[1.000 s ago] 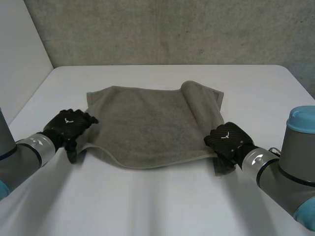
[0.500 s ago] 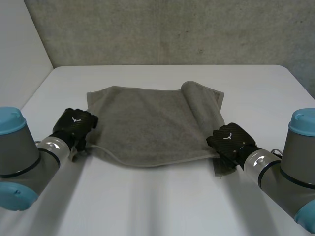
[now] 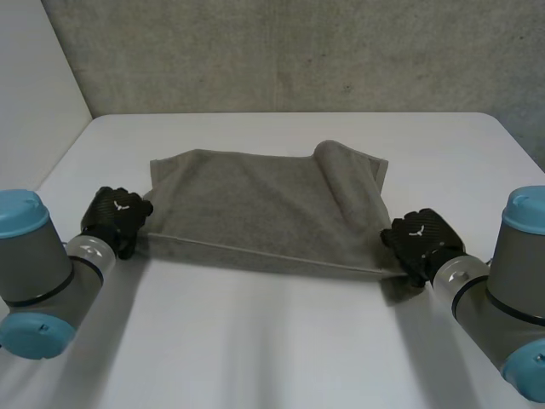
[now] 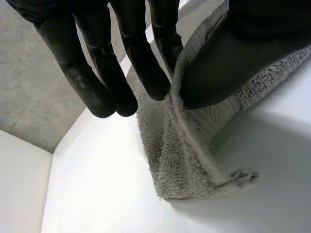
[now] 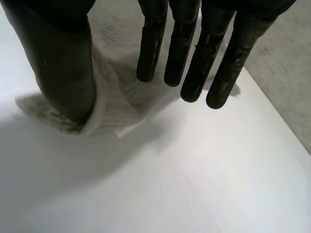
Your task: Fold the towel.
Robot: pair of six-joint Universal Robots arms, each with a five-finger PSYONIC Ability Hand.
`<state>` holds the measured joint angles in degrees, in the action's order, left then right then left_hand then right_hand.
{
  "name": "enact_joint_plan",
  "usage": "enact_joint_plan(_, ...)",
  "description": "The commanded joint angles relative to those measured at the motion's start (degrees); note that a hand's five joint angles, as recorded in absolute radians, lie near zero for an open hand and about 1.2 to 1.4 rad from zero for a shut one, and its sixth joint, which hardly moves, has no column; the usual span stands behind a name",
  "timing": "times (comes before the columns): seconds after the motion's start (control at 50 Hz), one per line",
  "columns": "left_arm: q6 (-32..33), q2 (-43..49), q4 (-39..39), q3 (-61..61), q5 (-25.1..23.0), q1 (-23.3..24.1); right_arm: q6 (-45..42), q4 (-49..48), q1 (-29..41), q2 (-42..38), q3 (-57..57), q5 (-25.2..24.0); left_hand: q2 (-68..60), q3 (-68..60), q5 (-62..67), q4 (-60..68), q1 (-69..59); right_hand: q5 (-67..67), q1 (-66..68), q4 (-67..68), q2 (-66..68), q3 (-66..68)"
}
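Towel (image 3: 264, 204) of grey looped terry lies across the middle of the white table (image 3: 272, 341), roughly rectangular, its far edge flat on the smooth top. Along its right side a strip is folded over, and it curls into a soft rounded roll near the far right corner of the cloth. The near edge runs as a straight, taut line between the two black hands.

The left hand (image 3: 119, 217) has the near left corner. In the left wrist view the broad thumb (image 4: 228, 63) presses the fuzzy cloth (image 4: 189, 165) against the straight fingers (image 4: 102, 82), and the hemmed corner hangs below the pinch, touching the table.

The right hand (image 3: 421, 239) has the near right corner. In the right wrist view its thumb (image 5: 63, 63) clamps the stitched hem, the towel (image 5: 121, 107) bunching in a pleat between thumb and long, straight fingers (image 5: 189, 58).
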<state>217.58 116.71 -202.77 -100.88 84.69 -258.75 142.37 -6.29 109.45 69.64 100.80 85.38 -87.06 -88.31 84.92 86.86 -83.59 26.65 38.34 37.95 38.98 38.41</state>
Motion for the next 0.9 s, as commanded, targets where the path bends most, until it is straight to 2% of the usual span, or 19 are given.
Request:
enact_joint_plan(0.02, -1.98, -0.61, -0.08, -0.37, 0.56, -0.08, 0.19, 0.05, 0.06, 0.24, -0.43, 2.42, 7.06, 8.31, -14.92, -6.86, 3.59, 0.50, -1.18, -0.79, -1.83, -1.26)
enact_joint_plan(0.1, -3.57, -1.40, 0.01, -0.37, 0.65, -0.08, 0.19, -0.04, 0.06, -0.03, -0.52, 2.33, 7.06, 8.31, -14.92, -6.86, 3.59, 8.76, 7.07, 7.46, 6.42, 7.00)
enact_joint_plan(0.14, -4.70, -2.45, 0.27, -0.28, 0.65, -0.08, 0.45, -0.48, 0.06, -0.29, -0.52, 2.07, 7.06, 8.31, -14.92, -6.86, 3.59, 28.16, 26.48, 26.87, 25.83, 26.40)
enact_joint_plan(0.16, -4.71, -2.45, 0.27, -0.28, 0.65, -0.08, 0.45, -0.48, 0.06, -0.29, -0.52, 2.07, 7.06, 8.31, -14.92, -6.86, 3.59, 28.27, 26.58, 26.97, 25.94, 26.51)
enact_joint_plan(0.18, -5.14, -3.32, 0.36, -0.28, 0.65, -0.08, 0.71, -0.83, -0.02, -0.29, -0.61, 1.72, 7.06, 8.31, -14.92, -6.86, 3.59, 40.26, 38.57, 38.96, 37.93, 38.50)
enact_joint_plan(0.2, -5.76, -4.12, 0.36, -0.37, 0.65, -0.17, 1.41, -1.44, 0.24, -0.29, -0.69, 1.20, 7.06, 8.31, -14.92, -6.86, 3.59, 43.32, 41.63, 42.02, 40.98, 41.56)
enact_joint_plan(0.32, -7.96, -6.14, 0.54, -0.37, 0.65, 0.00, 4.23, -2.24, 0.24, 0.06, -0.87, 0.14, 7.06, 8.31, -14.92, -6.86, 3.59, 42.90, 41.22, 41.61, 40.57, 41.14)
enact_joint_plan(0.36, -9.45, -6.50, 0.62, -0.37, 0.56, 0.35, 6.41, -1.80, 0.24, -0.03, -1.05, -0.13, 7.06, 8.31, -14.92, -6.86, 3.59, 17.62, 15.94, 16.32, 15.29, 15.86)
enact_joint_plan(0.46, -10.33, -6.41, 0.62, -0.46, 0.39, 0.62, 10.98, -1.45, 0.24, -0.38, -1.13, -0.04, 7.06, 8.31, -14.92, -6.86, 3.59, 5.11, 3.42, 3.81, 2.78, 3.35)
enact_joint_plan(0.6, -10.33, -6.14, 0.62, -0.46, 0.39, 0.53, 13.46, -1.36, 0.06, -2.05, -1.14, -0.04, 7.06, 8.31, -14.92, -6.86, 3.59, 2.36, 0.68, 1.07, 0.03, 0.60)
enact_joint_plan(0.76, -10.33, -6.06, 0.62, -0.37, 0.39, -0.17, 13.46, -1.18, 0.06, -3.54, -1.40, 0.31, 7.06, 8.31, -14.92, -6.86, 3.59, 4.89, 3.20, 3.59, 2.55, 3.13)
enact_joint_plan(0.8, -10.33, -6.06, 0.62, -0.37, 0.30, -0.35, 13.37, -1.18, -0.02, -3.54, -1.40, 0.31, 7.06, 8.31, -14.92, -6.86, 3.59, 14.42, 12.73, 13.12, 12.09, 12.66)
enact_joint_plan(0.82, -10.33, -6.06, 0.62, -0.37, 0.30, -0.35, 13.37, -1.18, -0.02, -3.54, -1.40, 0.31, 7.06, 8.31, -14.92, -6.86, 3.59, 14.48, 12.79, 13.18, 12.14, 12.71)
enact_joint_plan(0.84, -10.33, -6.06, 0.62, -0.37, 0.30, -0.44, 13.28, -1.27, 0.06, -3.54, -1.40, 0.57, 7.06, 8.31, -14.92, -6.86, 3.59, 22.97, 21.28, 21.67, 20.64, 21.21)
enact_joint_plan(0.86, -10.33, -6.06, 0.62, -0.37, 0.30, -0.44, 13.28, -1.27, 0.06, -3.54, -1.40, 0.58, 7.06, 8.31, -14.92, -6.86, 3.59, 23.05, 21.37, 21.76, 20.72, 21.29)
enact_joint_plan(0.9, -10.33, -6.14, 0.71, -0.37, 0.30, -0.52, 13.11, -2.32, 0.06, -3.37, -1.49, 1.01, 7.06, 8.31, -14.92, -6.86, 3.59, 43.27, 41.58, 41.97, 40.93, 41.50)
